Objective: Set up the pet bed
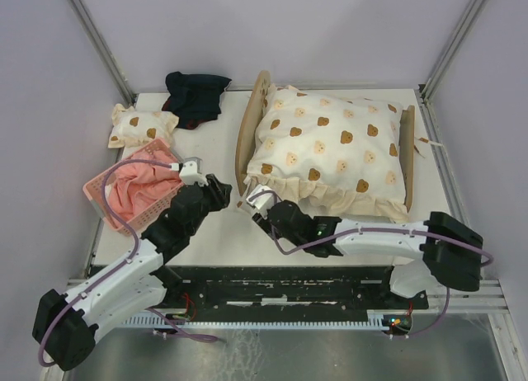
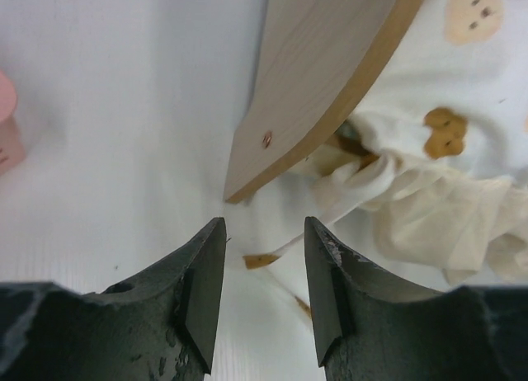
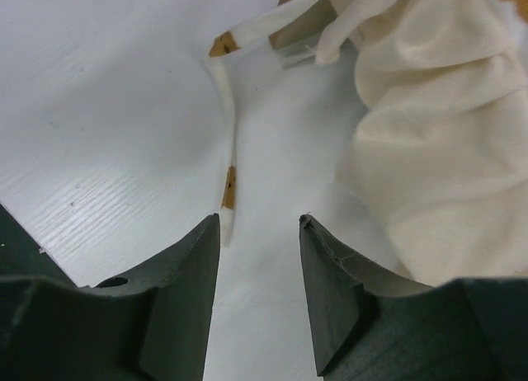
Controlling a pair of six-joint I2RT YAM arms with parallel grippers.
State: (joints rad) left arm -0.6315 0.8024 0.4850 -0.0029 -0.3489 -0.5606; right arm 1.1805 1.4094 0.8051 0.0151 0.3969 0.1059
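The pet bed (image 1: 247,142) stands at the back right, its plywood headboard facing left and its low footboard (image 1: 407,154) on the right. A cream bear-print quilt (image 1: 330,146) covers the whole of it, so the mattress is hidden. Both grippers sit at the bed's near left corner. My left gripper (image 1: 226,193) is open just short of the headboard's lower end (image 2: 322,84), with a thin quilt tie showing between its fingers. My right gripper (image 1: 253,203) is open too, beside the quilt's frill (image 3: 437,134). The thin quilt tie (image 3: 227,150) lies on the table and ends by its left fingertip (image 3: 210,232).
A pink basket (image 1: 101,201) holding pink cloth stands at the left, close beside the left arm. A small bear-print pillow (image 1: 142,125) and a dark cloth (image 1: 196,96) lie at the back left. Metal frame posts rise at both back corners.
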